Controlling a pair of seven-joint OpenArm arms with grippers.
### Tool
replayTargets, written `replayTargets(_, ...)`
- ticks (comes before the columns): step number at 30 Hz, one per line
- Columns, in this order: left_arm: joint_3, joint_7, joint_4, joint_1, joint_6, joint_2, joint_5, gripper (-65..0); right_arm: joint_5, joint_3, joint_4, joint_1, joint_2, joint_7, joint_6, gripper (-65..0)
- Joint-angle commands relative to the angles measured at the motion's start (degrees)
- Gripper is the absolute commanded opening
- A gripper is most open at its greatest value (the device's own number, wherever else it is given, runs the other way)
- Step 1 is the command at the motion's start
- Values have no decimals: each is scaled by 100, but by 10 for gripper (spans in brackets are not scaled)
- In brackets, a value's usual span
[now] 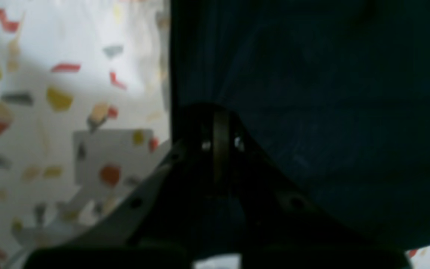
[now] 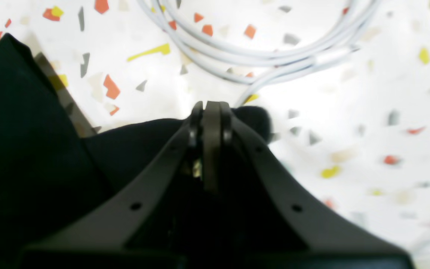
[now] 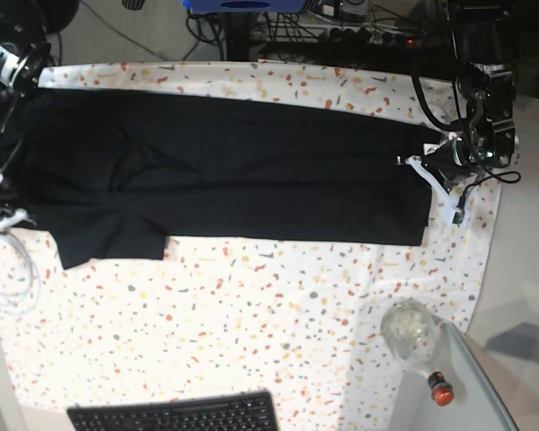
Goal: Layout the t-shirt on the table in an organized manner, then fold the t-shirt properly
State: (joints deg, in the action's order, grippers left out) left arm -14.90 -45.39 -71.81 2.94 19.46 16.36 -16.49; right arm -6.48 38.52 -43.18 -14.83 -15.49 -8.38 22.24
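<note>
Black t-shirt (image 3: 225,171) stretched long and flat across the far half of the speckled surface (image 3: 251,314), running side to side in the base view, one short sleeve hanging toward the near edge at that view's left

Left pincer (image 3: 419,158) at the shirt's edge on the base view's right, closed on the cloth; in the left wrist view the same pincer (image 1: 220,123) clamped tight, dark t-shirt (image 1: 312,93) filling the right of that view, flecked surface (image 1: 50,93) bare at its left, a pale rectangular patch (image 1: 112,155) lying just beside the fingers

Right pincer (image 2: 211,108) shut on a fold of the t-shirt (image 2: 31,149), a small tuft of black cloth bulging out past the tips, more black fabric spread at the left of the right wrist view; surface (image 2: 349,112) bright and speckled beyond. In the base view, that arm at the far left edge, its pincer itself too dark to pick out there

White cables (image 2: 260,56) looped on the surface just beyond the right pincer's tips; same loops (image 3: 9,278) seen at the left edge of the base view, near the sleeve

Black keyboard (image 3: 175,415) at the near edge, well apart from the shirt. Clear rounded container (image 3: 407,328) and a small red-capped thing (image 3: 441,391) at the near right corner
</note>
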Motion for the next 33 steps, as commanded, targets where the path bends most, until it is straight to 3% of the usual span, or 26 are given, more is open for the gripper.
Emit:
replayTargets(1, -36, 24, -146, -43, -25, 91, -8, -650, 90, 29, -566, -25, -161, 183, 22, -650)
replayTargets(6, -62, -248, -560, 88, -25, 91, -17, -650, 99, 3, -2667, 204, 340, -951, 49, -650)
replayTargets(9, -71, -248, -727, 141, -25, 91, -17, -650, 116, -595, -2851, -60, 454, -1760, 260, -650)
replayTargets(10, -71, -248, -753, 159, -25, 91, -26, -650, 116, -780, -2755, -148, 480, -1891, 356, -591)
replayTargets(13, -150, -248, -946, 212, -17, 91, -34, -650, 125, -1096, -2333, -368, 621, -1944, 479, -302)
replayTargets(14, -299, -248, -1025, 308, -17, 74, -34, -650, 125, -1158, -2174, -455, 665, -1944, 479, -231)
replayTargets(15, -484, -248, -1122, 379, 10, 56, -34, -650, 116, -1219, -1990, -526, 665, -1944, 471, -201)
replayTargets(19, -1328, -257, -1289, 581, 625, 65, -34, -650, 116, -1193, -1102, -895, 665, -1927, 444, -248)
replayTargets(23, -1970, -257, -1272, 704, 1029, 91, 27, -650, 116, -1193, -495, -1141, 647, -1839, 444, -264)
replayTargets(26, -2198, -257, -1263, 730, 1144, 91, 36, -650, 116, -1193, -161, -1264, 647, -1645, 321, -264)
replayTargets(29, -2277, -257, -1263, 818, 1144, 91, 36, -650, 116, -1202, 261, -1343, 639, -1390, -101, -264)
replayTargets(33, -2251, -257, -1263, 836, 1144, 91, 36, -650, 116, -1228, 313, -1326, 639, -1215, -198, -266)
